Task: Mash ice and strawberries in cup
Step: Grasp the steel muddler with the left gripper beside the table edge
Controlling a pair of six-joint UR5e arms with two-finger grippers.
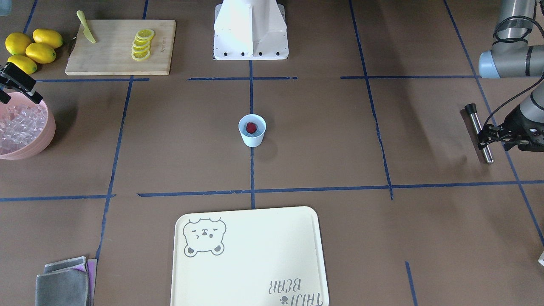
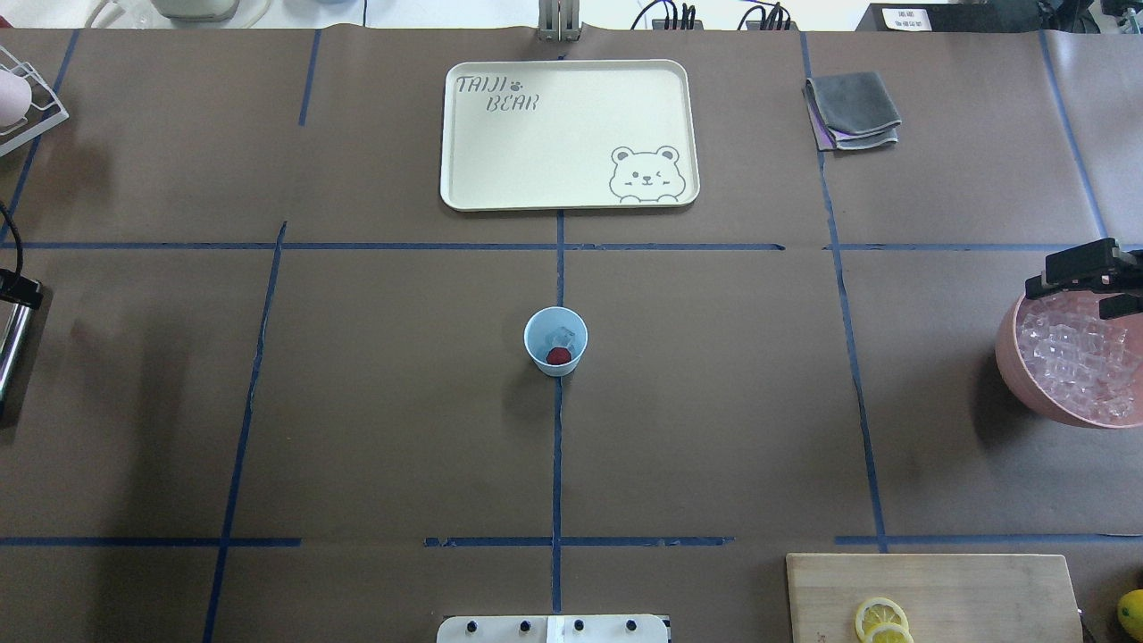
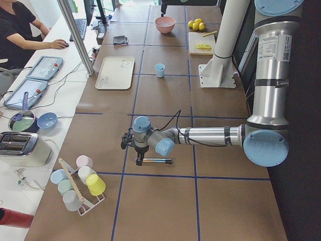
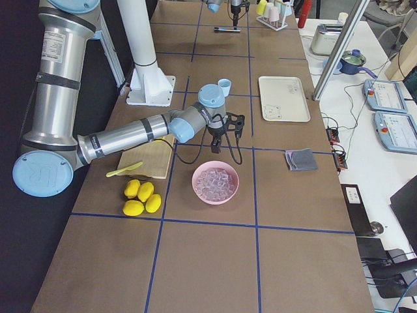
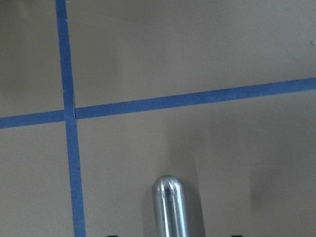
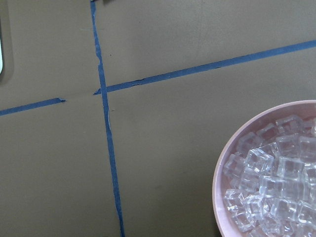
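Brown taped surface (image 2: 357,402) | cup (image 2: 555,340) centre | tray (image 2: 554,152) far | cloths (image 2: 853,109) far right | bowl (image 1: 42,142) right | cutting board (image 1: 114,59), lemons (image 1: 40,52) near right

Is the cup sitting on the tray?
No, the cup stands on the table over a blue tape line, clearly apart from the tray.

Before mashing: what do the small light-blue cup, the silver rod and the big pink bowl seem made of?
Small light-blue cup: likely plastic, matte, with a thin even rim. Silver rod: metal, probably polished steel, given bright streaks on its rounded end. Big pink bowl: probably plastic, smooth and uniformly coloured; ceramic cannot be ruled out.
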